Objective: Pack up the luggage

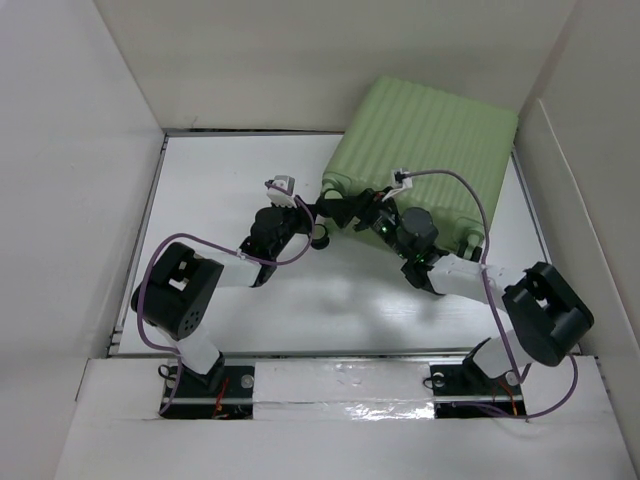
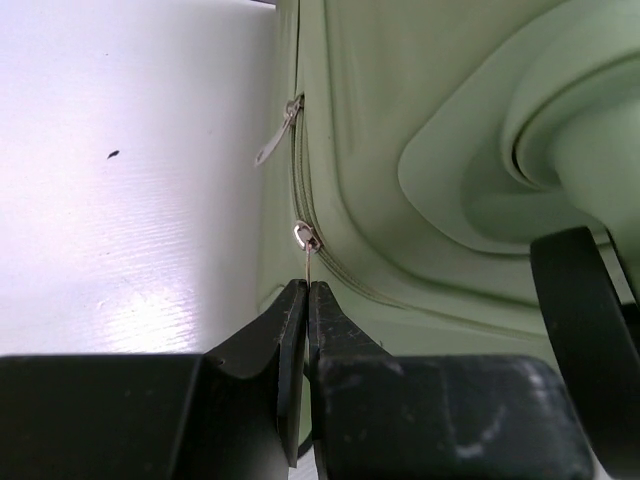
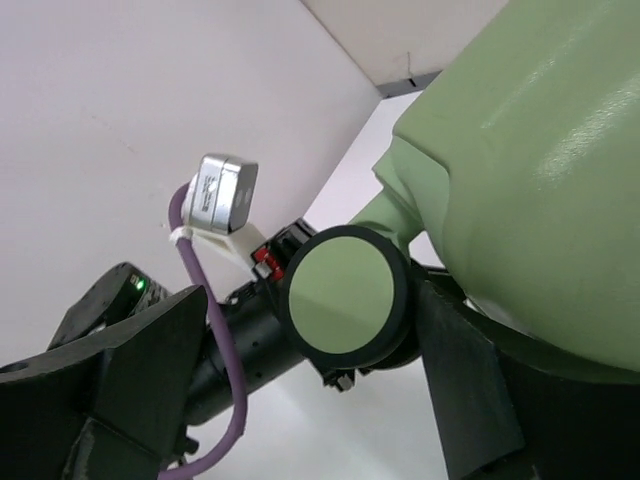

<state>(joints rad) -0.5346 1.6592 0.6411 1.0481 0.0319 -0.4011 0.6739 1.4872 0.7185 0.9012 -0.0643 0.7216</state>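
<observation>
The pale green ribbed luggage (image 1: 430, 150) lies closed at the back right of the table. My left gripper (image 1: 318, 218) is at its near left corner. In the left wrist view the fingers (image 2: 306, 300) are shut on a thin metal zipper pull (image 2: 305, 262) on the luggage's zipper seam (image 2: 400, 90). A second zipper pull (image 2: 278, 132) hangs loose farther along the seam. My right gripper (image 1: 362, 212) is open, and in the right wrist view (image 3: 300, 400) its fingers stand either side of a black-rimmed green wheel (image 3: 347, 295) of the luggage (image 3: 540, 170).
White walls enclose the table (image 1: 240, 180) on the left, back and right. The luggage's right side is close to the right wall (image 1: 560, 150). Another black wheel (image 2: 585, 300) shows at the right of the left wrist view. The two arms are close together at the luggage's near edge.
</observation>
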